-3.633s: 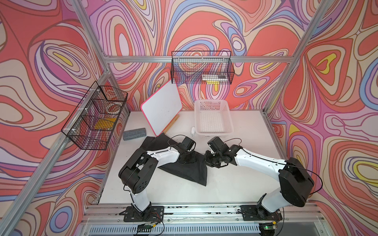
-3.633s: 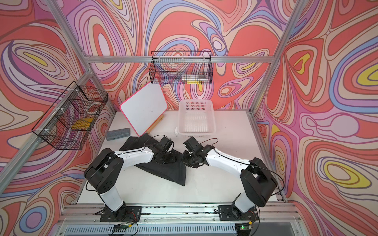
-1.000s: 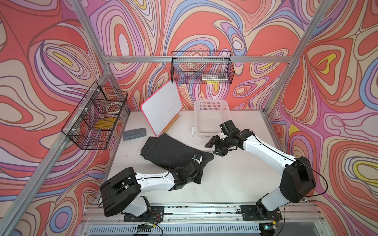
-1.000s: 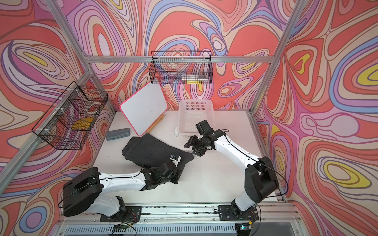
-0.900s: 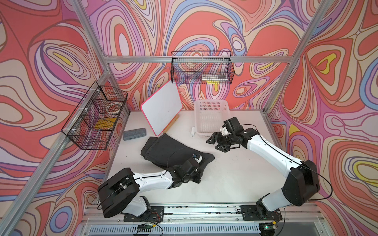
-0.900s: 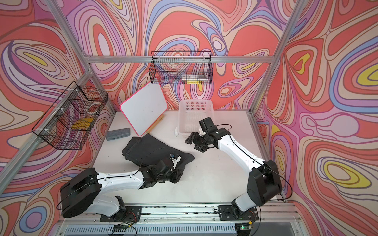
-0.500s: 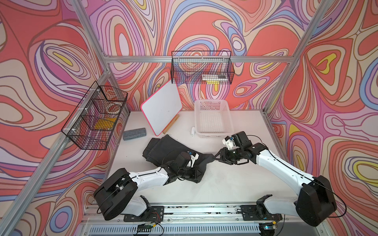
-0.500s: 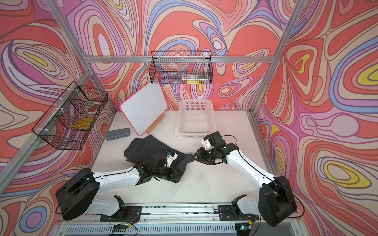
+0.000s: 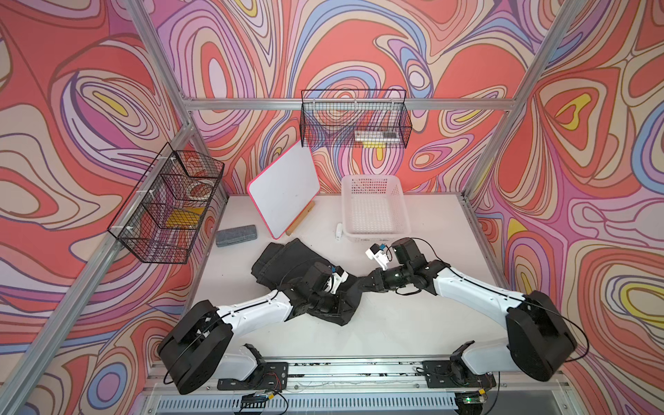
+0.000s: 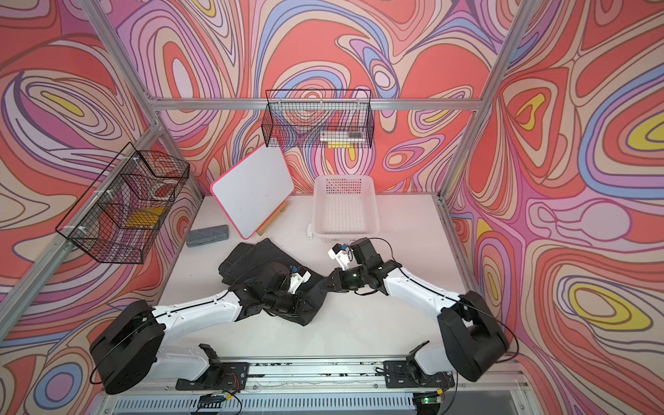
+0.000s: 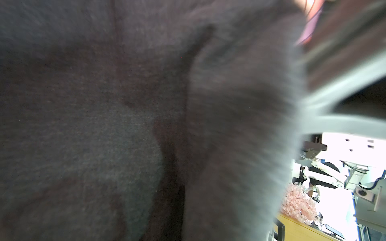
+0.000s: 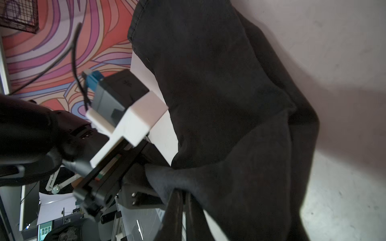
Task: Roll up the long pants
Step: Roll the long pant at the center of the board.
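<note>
The long pants (image 9: 287, 256) look soft and saggy, so take the thick hems. Your right hand (image 9: 361, 282) pinches an edge; your left hand (image 9: 332, 305) sits closed, buried in folds.

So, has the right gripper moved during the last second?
Yes. The right gripper moved away from the white basket, toward the front, onto the pants.

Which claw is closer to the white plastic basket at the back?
Right. The right claw sits in front of the white basket, pinching the pants; the left claw is farther off, amid the pants' folds.
</note>
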Robot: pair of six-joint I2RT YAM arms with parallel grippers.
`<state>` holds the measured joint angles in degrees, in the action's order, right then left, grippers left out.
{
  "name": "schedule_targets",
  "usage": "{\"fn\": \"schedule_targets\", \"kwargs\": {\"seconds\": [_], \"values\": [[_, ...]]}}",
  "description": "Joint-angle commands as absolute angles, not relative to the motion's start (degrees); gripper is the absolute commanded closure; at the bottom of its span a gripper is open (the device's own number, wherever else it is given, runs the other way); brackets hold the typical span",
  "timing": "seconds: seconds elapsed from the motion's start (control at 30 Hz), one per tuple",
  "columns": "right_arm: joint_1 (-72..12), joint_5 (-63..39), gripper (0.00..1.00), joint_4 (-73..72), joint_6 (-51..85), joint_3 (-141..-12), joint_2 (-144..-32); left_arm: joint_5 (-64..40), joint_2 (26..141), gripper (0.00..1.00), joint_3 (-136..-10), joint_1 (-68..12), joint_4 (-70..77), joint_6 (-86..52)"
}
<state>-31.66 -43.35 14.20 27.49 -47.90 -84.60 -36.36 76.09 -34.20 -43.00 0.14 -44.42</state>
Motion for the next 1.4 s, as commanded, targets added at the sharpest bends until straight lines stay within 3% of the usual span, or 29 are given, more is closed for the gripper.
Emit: {"fn": "schedule_targets", "kwargs": {"seconds": [0.0, 0.3, 0.53, 0.57, 0.7, 0.87, 0.97, 1.0, 1.03, 1.23, 1.37], "values": [[-31.75, -38.82, 0.94, 12.23, 22.11, -50.35, -89.02, -40.29, 71.45, 1.0, -32.9, -41.85, -1.63, -44.25], [-29.62, -32.52, 0.88, 14.41, 16.65, -57.77, -103.54, -46.06, 68.45, 1.0, -26.79, -41.05, -8.11, -43.72], [-28.6, -30.75, 0.84, 26.48, 13.0, -62.97, -96.96, -43.78, 71.43, 1.0, -22.92, -37.5, -5.14, -44.42], [-28.58, -30.89, 0.81, 28.63, 13.29, -62.94, -94.82, -44.59, 72.75, 1.0, -22.77, -36.62, -3.37, -44.54], [-28.61, -33.37, 0.43, 33.77, 20.82, -57.81, -87.36, -46.35, 75.14, 1.0, -25.88, -34.77, -1.13, -46.58], [-29.39, -38.2, 0.29, 23.1, 38.46, -42.62, -74.02, -47.55, 76.16, 1.0, -31.79, -34.37, -3.05, -47.99], [-35.32, -36.1, 0.24, 20.55, 39.72, -39.66, -69.33, -48.76, 77.28, 1.0, -33.35, -34.37, -2.76, -48.82], [-36.52, -36.21, 0.19, 19.09, 40.36, -38.9, -69.46, -49.18, 77.71, 1.0, -33.78, -34.37, -2.83, -48.78], [-37.22, -35.51, 0.04, 17.41, 41.31, -38.2, -70.1, -49.48, 77.94, 1.0, -33.99, -34.37, -3.04, -48.78], [-38.32, -27.03, 0.02, -4.51, 51.65, -31.05, -75.15, -50.98, 78.31, 1.0, -34.04, -34.41, -3.67, -48.39], [-38.61, -26.95, 0.02, -18.91, 59.28, -29.69, -84.79, -51.14, 78.32, 1.0, -33.93, -34.37, -3.62, -48.08]]}}
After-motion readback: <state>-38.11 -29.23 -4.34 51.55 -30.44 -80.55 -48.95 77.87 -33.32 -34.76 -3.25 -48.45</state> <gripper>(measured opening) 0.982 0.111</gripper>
